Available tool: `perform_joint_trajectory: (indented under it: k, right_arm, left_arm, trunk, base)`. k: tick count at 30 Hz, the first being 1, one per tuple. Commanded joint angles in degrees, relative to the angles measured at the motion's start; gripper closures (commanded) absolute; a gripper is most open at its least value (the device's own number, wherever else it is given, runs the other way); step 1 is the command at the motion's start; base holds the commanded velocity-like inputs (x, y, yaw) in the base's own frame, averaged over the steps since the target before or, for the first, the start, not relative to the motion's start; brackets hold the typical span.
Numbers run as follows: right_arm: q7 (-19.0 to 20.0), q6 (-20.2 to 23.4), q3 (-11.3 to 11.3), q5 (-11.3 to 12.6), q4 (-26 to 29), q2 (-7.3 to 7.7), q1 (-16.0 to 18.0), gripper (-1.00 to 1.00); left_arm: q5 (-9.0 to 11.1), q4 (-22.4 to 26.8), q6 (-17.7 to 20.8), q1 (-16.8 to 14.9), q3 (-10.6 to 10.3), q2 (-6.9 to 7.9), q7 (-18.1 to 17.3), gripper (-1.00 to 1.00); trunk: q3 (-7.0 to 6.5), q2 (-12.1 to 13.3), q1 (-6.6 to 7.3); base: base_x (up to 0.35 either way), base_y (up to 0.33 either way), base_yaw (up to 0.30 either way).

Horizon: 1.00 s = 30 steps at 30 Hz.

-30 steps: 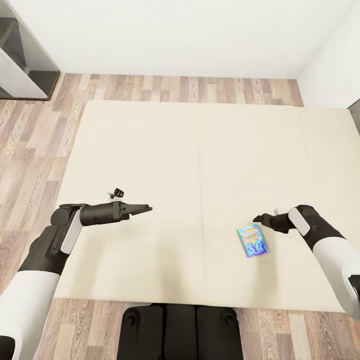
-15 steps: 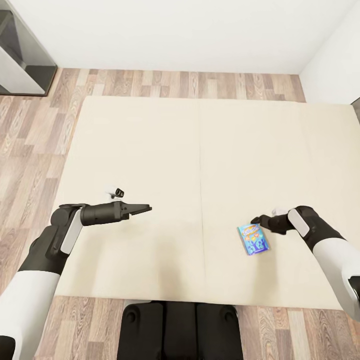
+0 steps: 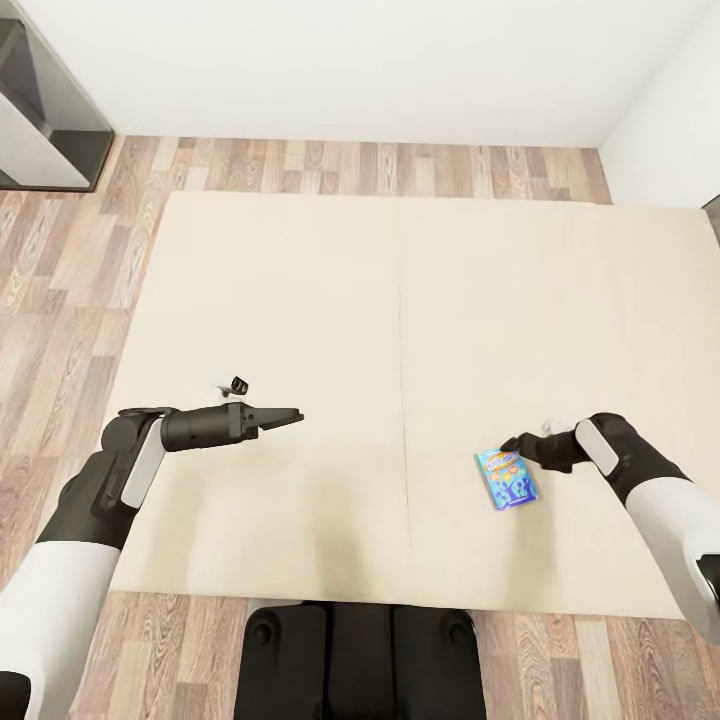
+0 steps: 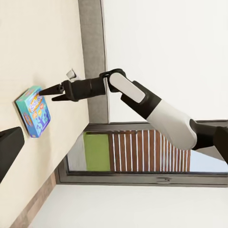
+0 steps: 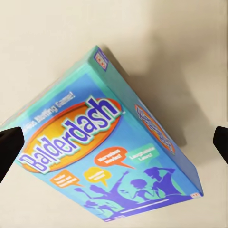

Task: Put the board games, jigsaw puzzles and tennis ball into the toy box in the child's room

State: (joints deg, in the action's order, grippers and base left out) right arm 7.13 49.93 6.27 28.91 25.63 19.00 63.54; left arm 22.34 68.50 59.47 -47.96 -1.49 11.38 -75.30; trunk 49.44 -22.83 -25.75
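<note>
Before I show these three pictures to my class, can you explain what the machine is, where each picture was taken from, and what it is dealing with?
It is a simulated two-armed robot. The wide picture comes from its head camera, looking down over a cream bed. The other two come from cameras near each gripper. On the bed lies a blue board game box, lettered "Balderdash" in the right wrist view. The right gripper hangs at the box's far edge, fingers spread to either side, holding nothing yet. The left gripper hovers over bare mattress; it is open.

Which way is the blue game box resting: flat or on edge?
Flat: the blue game box lies face-up on the bed, its printed lid showing.
</note>
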Motion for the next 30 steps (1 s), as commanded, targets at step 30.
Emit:
perform_joint_trajectory:
  k: [30]
  right_arm:
    - [0.63, -0.10, 0.85, -3.50, 0.12, -0.09, 0.00, -1.00]
  left_arm:
    - [0.16, 0.18, 0.47, -0.03, -0.09, 0.05, -0.07, -1.00]
  trunk:
    - [0.83, -0.09, -0.03]
  base:
    - [0.000, 0.000, 0.000]
